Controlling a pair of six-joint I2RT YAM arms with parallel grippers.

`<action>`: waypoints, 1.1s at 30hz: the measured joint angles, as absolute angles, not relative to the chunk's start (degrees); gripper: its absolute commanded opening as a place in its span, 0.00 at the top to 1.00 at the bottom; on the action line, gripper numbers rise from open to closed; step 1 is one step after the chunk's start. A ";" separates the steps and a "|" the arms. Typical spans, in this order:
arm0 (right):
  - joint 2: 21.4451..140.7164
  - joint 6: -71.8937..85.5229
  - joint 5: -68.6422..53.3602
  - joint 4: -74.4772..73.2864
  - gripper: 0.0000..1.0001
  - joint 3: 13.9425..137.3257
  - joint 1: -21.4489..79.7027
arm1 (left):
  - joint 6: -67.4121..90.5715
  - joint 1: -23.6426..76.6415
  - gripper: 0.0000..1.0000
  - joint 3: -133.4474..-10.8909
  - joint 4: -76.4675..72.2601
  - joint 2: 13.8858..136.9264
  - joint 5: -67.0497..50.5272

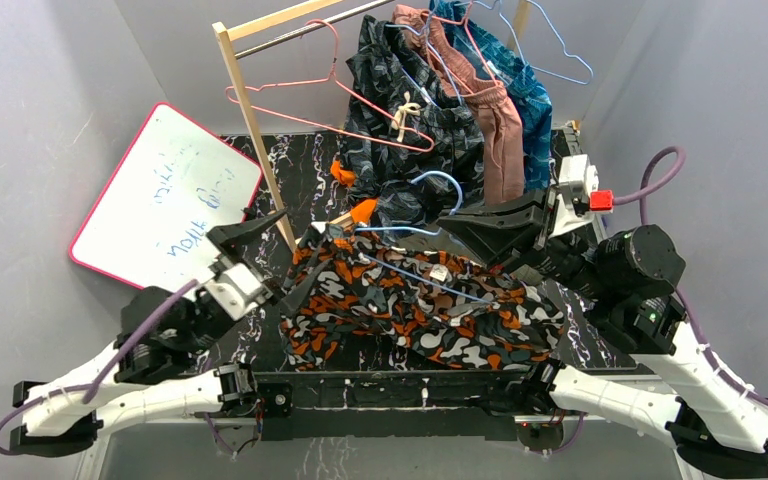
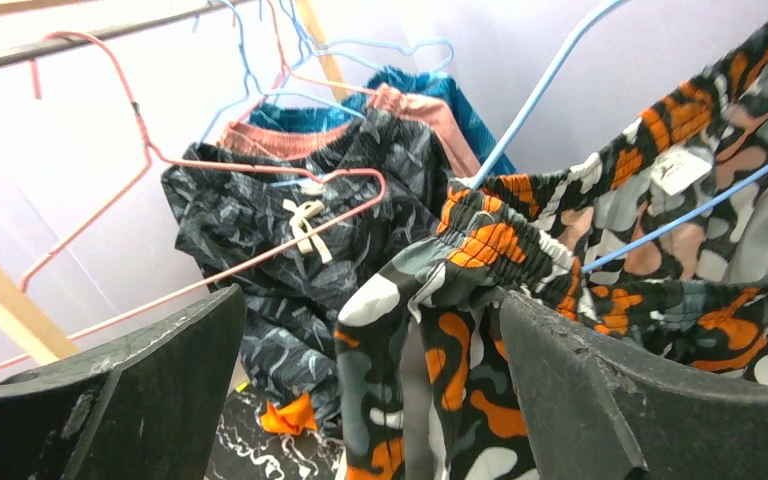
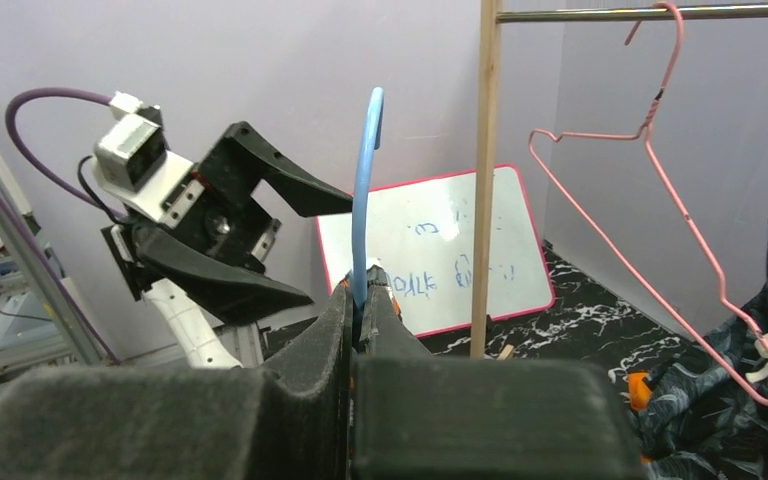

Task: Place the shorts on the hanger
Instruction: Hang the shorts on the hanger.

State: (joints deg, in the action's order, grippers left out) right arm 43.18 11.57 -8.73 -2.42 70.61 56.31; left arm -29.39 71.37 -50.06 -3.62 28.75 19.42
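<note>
Closest to the lens on the right wrist cam are the right gripper's [image 3: 365, 310] own fingers. They're pinched tight on the hook of the light-blue hanger [image 3: 365, 170], which sticks straight up out of them. From overhead that grip sits to the right of the wooden post [image 1: 260, 140] of the clothes rack.

The camo shorts [image 1: 410, 310] are draped on the hanger just right of the post's foot, with the blue wire running across the fabric and through the waistband. How much of them actually rests on the table I can't tell. The left gripper [image 3: 332, 252] is right at the post's foot, jaws spread wide with nothing in them. On its own cam the waistband end of the shorts hangs in the gap between the fingers.

Stuff in the way:
- A pink hanger [image 2: 143, 125] dangles off the rail [image 1: 300, 35] just right of the post.
- Past it, a dark patterned pair with a white drawstring [image 1: 400, 90], a pinkish-brown pair [image 1: 495, 120] and something teal [image 1: 530, 100] hang bunched up, right behind the blue hook.
- A small orange scrap [image 1: 343, 172] lies behind the post's foot.
- A whiteboard [image 1: 165, 195] leans on the wall left of the post.

The table [image 1: 300, 180] is black with white marble veins, and the walls [image 1: 40, 100] are plain lilac-grey all round.
</note>
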 measured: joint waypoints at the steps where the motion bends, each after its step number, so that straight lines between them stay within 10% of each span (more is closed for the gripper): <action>1: 43.11 11.18 -8.23 -2.44 1.00 70.61 56.31 | -29.19 71.37 0.01 -50.39 -3.38 28.01 19.16; 15: 48.23 3.29 2.61 -2.28 1.00 85.60 56.31 | -26.61 71.37 0.02 -52.51 -4.36 16.34 18.20; 33: 51.44 1.21 10.07 0.25 1.00 87.20 56.31 | 13.08 71.37 0.02 -65.23 -5.39 48.60 12.12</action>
